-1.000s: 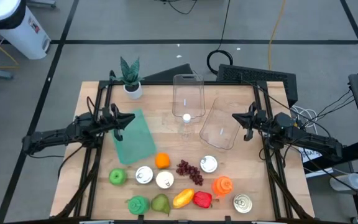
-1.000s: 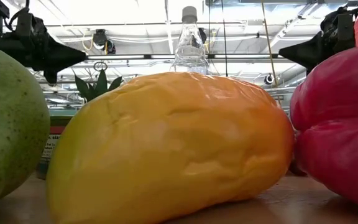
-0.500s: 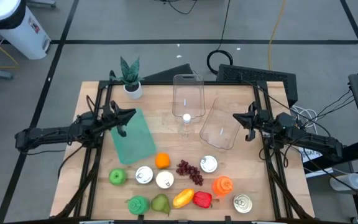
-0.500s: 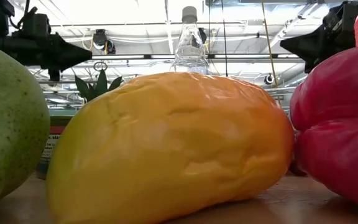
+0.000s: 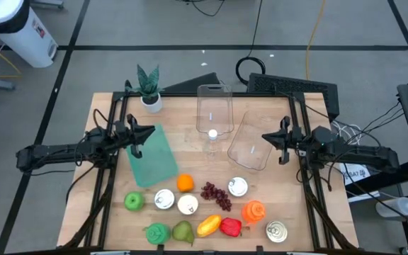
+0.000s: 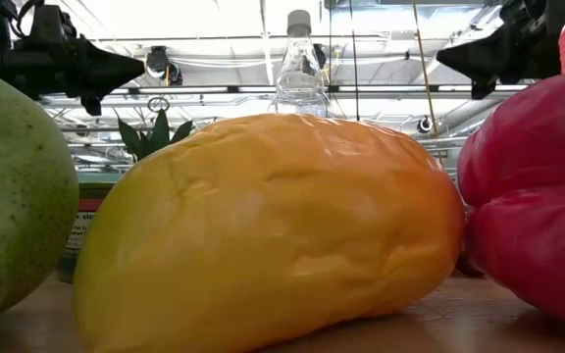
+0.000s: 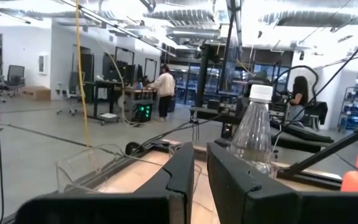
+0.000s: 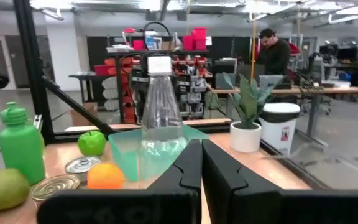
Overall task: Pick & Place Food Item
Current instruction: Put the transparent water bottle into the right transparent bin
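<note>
Hovering empty, left gripper (image 5: 141,132) slightly open and right gripper (image 5: 273,136) clenched, both faced the orange (image 5: 185,183) at six o'clock, likely light, firm, smooth—best pinched across its middle.

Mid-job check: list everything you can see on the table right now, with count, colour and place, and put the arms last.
Potted plant: 1, green in white pot, back left corner.
Clear containers: 2, transparent, back centre; the right one tilted.
Water bottle: 1, clear with white cap, centre.
Cutting board: 1, green, left of centre.
Orange: 1, orange, centre.
Grapes: 1 bunch, dark red, right of the orange.
Cans: 4, silver, front half.
Apple: 1, green, front left.
Green bottle: 1, front edge.
Pear: 1, green, front edge.
Mango: 1, yellow-orange, front edge.
Pepper: 1, red, front edge.
Orange bottle: 1, front right.
Left claw: slightly open, above the cutting board.
Right claw: shut, beside the tilted container.
</note>
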Robot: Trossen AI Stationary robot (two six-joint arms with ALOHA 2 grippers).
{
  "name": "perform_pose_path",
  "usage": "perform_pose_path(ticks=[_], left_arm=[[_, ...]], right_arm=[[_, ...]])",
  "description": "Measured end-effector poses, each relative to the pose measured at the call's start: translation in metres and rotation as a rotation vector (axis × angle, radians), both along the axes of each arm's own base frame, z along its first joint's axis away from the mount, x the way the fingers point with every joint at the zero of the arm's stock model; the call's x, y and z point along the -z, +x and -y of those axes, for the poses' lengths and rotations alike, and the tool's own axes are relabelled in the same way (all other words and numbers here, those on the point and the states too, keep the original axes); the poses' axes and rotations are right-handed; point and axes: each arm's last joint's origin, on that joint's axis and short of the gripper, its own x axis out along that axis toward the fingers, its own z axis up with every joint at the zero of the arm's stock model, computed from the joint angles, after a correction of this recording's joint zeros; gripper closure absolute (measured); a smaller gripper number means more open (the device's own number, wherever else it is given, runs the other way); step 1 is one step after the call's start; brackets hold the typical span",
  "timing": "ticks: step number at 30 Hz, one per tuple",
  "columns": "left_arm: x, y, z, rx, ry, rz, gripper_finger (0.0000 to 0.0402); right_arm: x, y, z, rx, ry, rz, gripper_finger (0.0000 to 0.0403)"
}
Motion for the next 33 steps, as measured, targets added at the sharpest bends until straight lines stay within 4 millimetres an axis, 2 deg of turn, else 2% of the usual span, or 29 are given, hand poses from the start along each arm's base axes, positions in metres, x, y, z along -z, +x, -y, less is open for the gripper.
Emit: perform_pose_path(ticks=[13,18,21,24,27,33], left_arm=[[0.005,0.001,0.000,0.002,-0.045,-0.042,0.0350],[0.005,0.001,-0.001,-0.013,-0.057,-0.042,0.0350],[0.006,0.001,-0.001,-0.011,-0.059,-0.044,0.0350],[0.006,0.001,-0.001,-0.010,-0.062,-0.047,0.0350],[0.008,0.001,-0.001,-0.009,-0.075,-0.066,0.0350],[0.010,0.002,-0.001,-0.007,-0.091,-0.082,0.0350]], right_arm=[[0.010,0.019,-0.011,-0.107,-0.075,-0.107,0.0403],[-0.003,0.023,-0.021,-0.169,-0.158,0.020,0.0403],[-0.022,0.023,-0.029,-0.216,-0.171,0.085,0.0392],[-0.042,0.025,-0.037,-0.265,-0.180,0.072,0.0363],[-0.053,0.028,-0.045,-0.275,-0.183,0.016,0.0318],[-0.046,0.037,-0.067,-0.390,-0.178,-0.083,0.0203]])
